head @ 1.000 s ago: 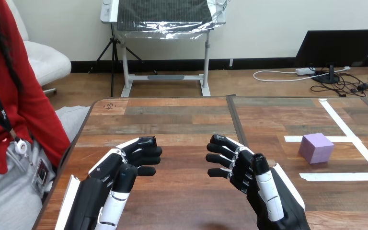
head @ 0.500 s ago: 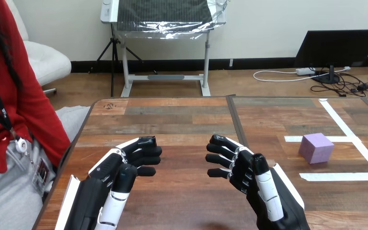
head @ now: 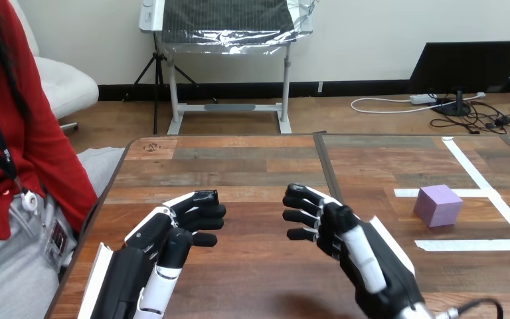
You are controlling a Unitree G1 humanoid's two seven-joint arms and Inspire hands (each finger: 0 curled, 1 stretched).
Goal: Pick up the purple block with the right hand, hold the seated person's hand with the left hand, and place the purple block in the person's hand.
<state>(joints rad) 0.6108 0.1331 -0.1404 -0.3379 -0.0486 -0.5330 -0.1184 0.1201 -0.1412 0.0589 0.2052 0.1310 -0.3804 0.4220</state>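
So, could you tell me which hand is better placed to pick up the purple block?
The right hand: the purple block sits to its right with only bare table between. The left hand is farther off, nearer the person.

You're seeing the purple block (head: 438,205), a small matte cube, sitting flat and upright on the table (head: 252,159) at two o'clock from its near middle. It's lying between two white tape strips (head: 465,244), with nothing touching it.

One purple block (head: 438,205) on the one table (head: 252,159). Two robot hands over it: one left hand (head: 163,236), one right hand (head: 352,242). One person (head: 13,166) sits alongside.
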